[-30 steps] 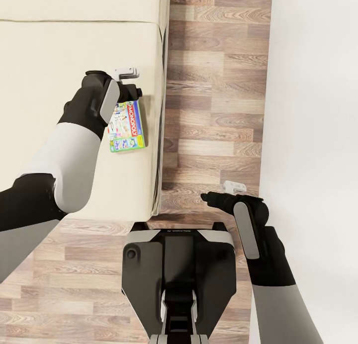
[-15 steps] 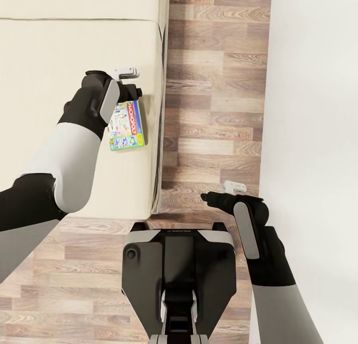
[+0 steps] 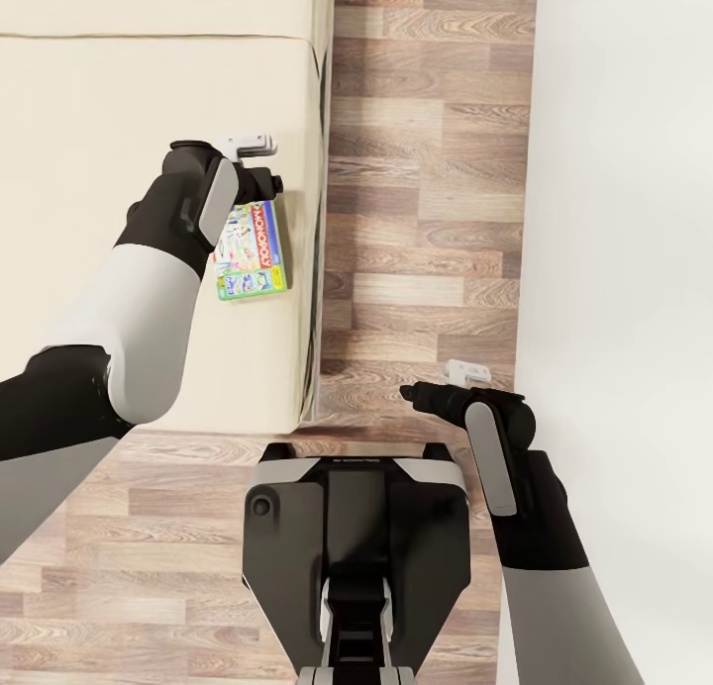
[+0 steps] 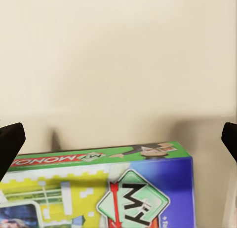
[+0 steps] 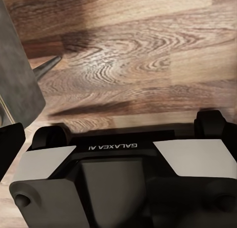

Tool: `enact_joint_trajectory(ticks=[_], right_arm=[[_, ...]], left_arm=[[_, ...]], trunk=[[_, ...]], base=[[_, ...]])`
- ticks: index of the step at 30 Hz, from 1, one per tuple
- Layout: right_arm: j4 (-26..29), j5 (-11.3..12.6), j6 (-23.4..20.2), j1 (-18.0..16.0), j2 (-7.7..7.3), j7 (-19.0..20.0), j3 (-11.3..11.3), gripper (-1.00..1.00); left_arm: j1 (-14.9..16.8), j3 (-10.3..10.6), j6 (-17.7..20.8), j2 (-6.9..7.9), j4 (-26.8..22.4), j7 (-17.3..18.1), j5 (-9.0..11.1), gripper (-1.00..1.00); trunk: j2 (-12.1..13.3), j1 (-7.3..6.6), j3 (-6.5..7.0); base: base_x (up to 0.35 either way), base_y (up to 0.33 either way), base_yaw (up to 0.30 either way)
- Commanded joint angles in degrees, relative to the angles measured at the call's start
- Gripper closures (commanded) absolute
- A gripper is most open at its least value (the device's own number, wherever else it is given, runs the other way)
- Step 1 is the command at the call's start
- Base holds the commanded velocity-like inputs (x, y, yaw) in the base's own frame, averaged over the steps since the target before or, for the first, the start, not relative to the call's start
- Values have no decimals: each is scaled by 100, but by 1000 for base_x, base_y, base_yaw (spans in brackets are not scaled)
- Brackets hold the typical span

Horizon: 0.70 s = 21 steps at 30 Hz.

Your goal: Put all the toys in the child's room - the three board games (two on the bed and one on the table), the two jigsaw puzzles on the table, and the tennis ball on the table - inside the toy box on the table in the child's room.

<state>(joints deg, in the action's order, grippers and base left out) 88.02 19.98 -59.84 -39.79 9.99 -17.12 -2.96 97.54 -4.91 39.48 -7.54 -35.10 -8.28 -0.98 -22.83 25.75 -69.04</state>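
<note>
Base: robot base is standing on the wood floor, just beside the foot corner of the bed.
Right gripper: it is hanging over the floor beside the bed, carrying nothing; spread or pressed together, I cannot tell.
Left gripper: its fingers are standing wide apart, hovering over the board game and not touching it.
Board game: it is lying flat on the bed, near the bed's right edge.
Progress: I judge the task is at an early stage; this game is not yet gripped.
Room: a floor strip is running between the bed and the white wall.
</note>
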Motion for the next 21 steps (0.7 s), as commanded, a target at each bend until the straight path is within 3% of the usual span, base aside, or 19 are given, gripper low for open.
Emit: enact_joint_trajectory(ticks=[1,21], right_arm=[[5,59,-16,-2,0,-59,-3,-100],[5,58,-16,-2,0,-57,-113,-100]], left_arm=[[2,-28,24,-6,-5,-7,-8,-100],[2,-34,20,13,-5,-7,-16,-100]], trunk=[[-9,4,-5],[-9,4,2]], base=[[-9,0,-12],[-43,10,-13]])
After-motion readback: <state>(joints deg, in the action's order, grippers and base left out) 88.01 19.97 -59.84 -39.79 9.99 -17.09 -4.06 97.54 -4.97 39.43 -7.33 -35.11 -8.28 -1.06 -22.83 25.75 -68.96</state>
